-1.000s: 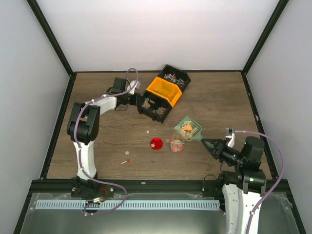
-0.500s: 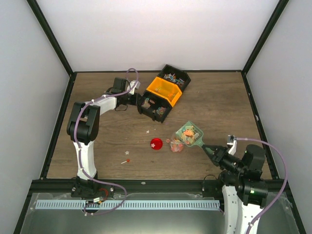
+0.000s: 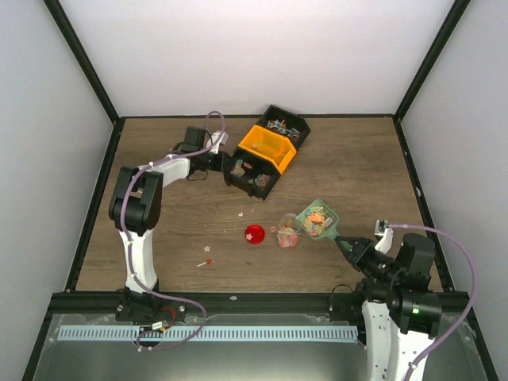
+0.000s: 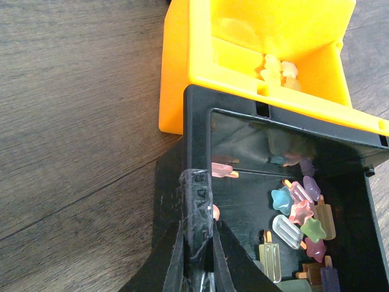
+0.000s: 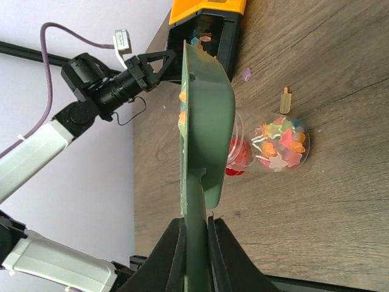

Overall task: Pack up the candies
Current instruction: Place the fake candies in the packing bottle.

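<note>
My right gripper (image 3: 355, 252) (image 5: 196, 226) is shut on the handle of the green scoop (image 3: 318, 220) (image 5: 203, 115), which carries candies (image 3: 317, 221) just right of the clear jar (image 3: 287, 235) (image 5: 281, 141). The jar stands on the table, partly filled with candies. My left gripper (image 3: 225, 161) (image 4: 199, 228) is shut on the wall of the black bin (image 3: 252, 176) (image 4: 197, 188), which holds more candies (image 4: 298, 213). Loose candies lie on the table (image 3: 208, 261).
An orange bin (image 3: 270, 147) (image 4: 261, 55) sits stacked between the front black bin and a second black bin (image 3: 284, 125) behind. The round red lid (image 3: 254, 234) lies left of the jar. Black frame posts stand at the table corners.
My right arm has drawn back toward the near right. The scoop has moved from over the jar to just right of it, still carrying candies. The left arm has not moved.
</note>
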Controlling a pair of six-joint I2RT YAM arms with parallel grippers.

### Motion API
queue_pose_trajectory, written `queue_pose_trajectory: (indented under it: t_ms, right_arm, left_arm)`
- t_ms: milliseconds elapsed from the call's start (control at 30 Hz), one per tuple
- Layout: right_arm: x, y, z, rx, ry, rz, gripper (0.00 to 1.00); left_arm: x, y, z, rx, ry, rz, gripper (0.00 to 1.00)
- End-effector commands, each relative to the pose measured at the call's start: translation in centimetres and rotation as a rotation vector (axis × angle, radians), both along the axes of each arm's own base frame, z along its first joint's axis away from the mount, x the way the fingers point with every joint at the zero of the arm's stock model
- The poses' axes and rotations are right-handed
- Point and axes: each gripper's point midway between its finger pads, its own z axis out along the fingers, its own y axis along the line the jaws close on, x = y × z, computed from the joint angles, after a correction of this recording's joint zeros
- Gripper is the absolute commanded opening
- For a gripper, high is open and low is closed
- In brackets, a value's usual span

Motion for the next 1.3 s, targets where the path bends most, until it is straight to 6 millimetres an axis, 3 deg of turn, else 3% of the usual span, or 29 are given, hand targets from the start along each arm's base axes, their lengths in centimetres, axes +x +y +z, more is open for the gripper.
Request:
queue_pose_trajectory:
  t_ms: [0, 400, 1267]
  right_arm:
    - [-0.2, 0.0, 0.5, -0.047, -0.042, 0.024, 0.01]
    - [-0.3, 0.6, -0.8, -0.037, -0.027, 0.078, 0.01]
    - [0.0, -0.4, 0.2, -0.154, -0.032, 0.076, 0.01]
  left_arm:
    - [-1.0, -0.2, -1.2, -0.006, 0.041, -0.015, 0.04]
    - [-1.1, -0.2, -1.3, 0.0, 0.044, -0.014, 0.04]
    - [-1.0, -0.1, -1.8, 0.007, 0.047, -0.016, 0.04]
